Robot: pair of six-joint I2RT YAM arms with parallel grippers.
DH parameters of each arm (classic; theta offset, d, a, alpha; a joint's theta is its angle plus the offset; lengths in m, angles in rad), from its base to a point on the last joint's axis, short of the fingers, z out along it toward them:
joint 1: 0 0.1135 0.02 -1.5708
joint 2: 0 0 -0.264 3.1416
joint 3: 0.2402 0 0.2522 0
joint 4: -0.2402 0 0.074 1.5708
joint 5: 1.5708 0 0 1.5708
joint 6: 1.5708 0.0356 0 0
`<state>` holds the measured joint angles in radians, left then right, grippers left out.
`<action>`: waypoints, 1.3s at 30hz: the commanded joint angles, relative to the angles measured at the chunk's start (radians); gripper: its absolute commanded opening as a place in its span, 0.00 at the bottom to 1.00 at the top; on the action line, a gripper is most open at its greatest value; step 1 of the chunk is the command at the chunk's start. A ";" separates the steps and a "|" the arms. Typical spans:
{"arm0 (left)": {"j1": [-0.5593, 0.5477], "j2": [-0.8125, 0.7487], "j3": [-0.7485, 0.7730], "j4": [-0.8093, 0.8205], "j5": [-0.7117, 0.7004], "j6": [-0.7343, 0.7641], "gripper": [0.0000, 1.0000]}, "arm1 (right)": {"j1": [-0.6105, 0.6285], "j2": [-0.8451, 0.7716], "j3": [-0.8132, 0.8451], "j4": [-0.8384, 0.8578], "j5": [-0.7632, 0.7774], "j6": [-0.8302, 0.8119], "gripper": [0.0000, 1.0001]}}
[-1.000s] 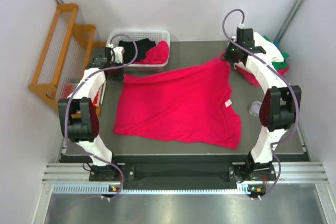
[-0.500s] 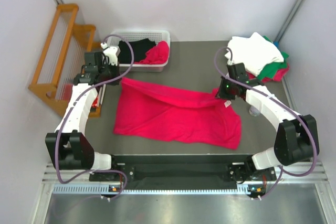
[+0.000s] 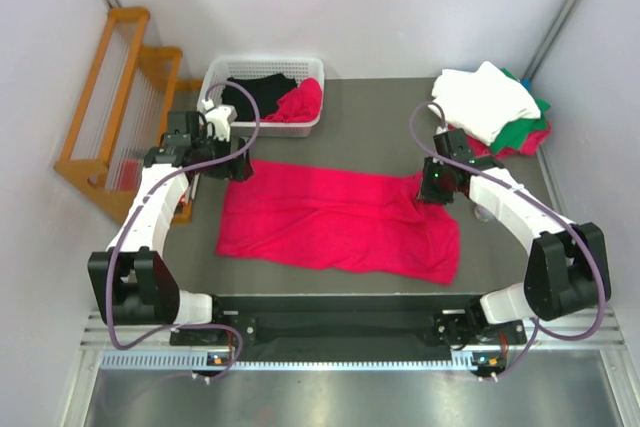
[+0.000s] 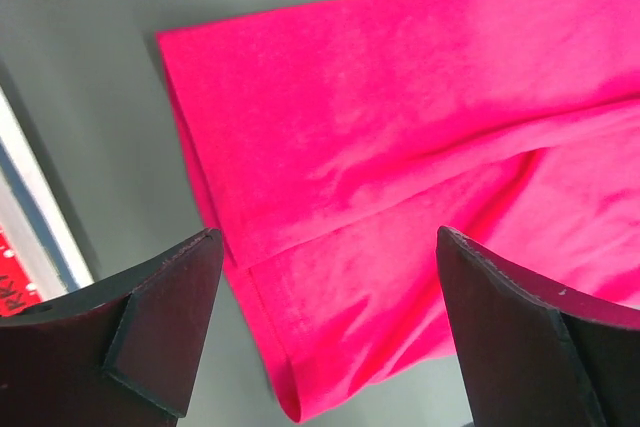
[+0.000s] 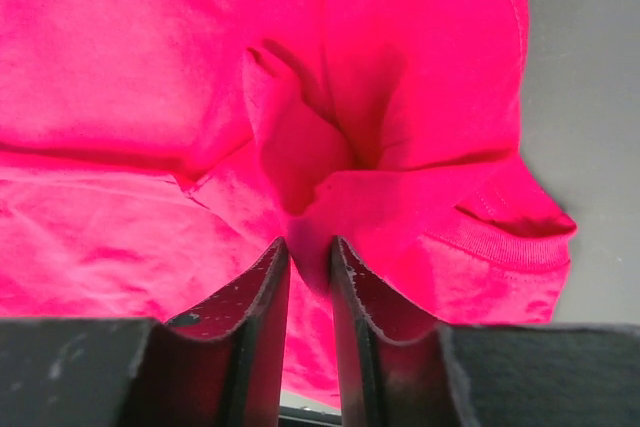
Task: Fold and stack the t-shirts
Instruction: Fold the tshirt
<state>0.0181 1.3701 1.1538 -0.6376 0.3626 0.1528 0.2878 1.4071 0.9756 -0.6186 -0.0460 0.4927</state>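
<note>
The bright crimson-red cotton t-shirt (image 3: 335, 222) lay folded once into a long band on the dark grey table (image 3: 380, 107), its long axis running from my left jaws across to my right ones, with the doubled far edge between us and the loose hem layers on the side toward my bases. My left gripper (image 4: 325, 332) stood spread wide and held nothing; the shirt's left end sat directly below and ahead of those jaws, its folded corner just inside the left finger (image 4: 165, 332). My right gripper (image 5: 308, 292) was nearly closed, with a bunched ridge of the same red cloth pinched in the narrow slot between its fingers, the ribbed sleeve cuff (image 5: 510, 237) lying just to the right of them. Since each end sat under its own arm, I judged the next fold would run across that long axis. The folded white, green and red t-shirt stack (image 3: 495, 107) waited beyond my right jaws, nearer that arm.
</note>
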 commanded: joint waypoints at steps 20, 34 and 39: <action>-0.086 0.245 -0.002 0.231 -0.027 -0.022 0.87 | 0.010 0.394 0.460 0.134 0.055 0.044 0.21; -0.086 0.382 -0.022 0.362 -0.030 -0.021 0.86 | 0.053 0.199 0.117 0.119 0.018 0.037 0.18; -0.087 0.405 -0.029 0.363 -0.030 -0.016 0.85 | 0.077 0.052 0.075 0.024 0.037 0.026 0.18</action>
<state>-0.0673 1.7664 1.1263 -0.3290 0.3233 0.1333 0.3393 1.5955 1.0657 -0.5350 -0.0212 0.5262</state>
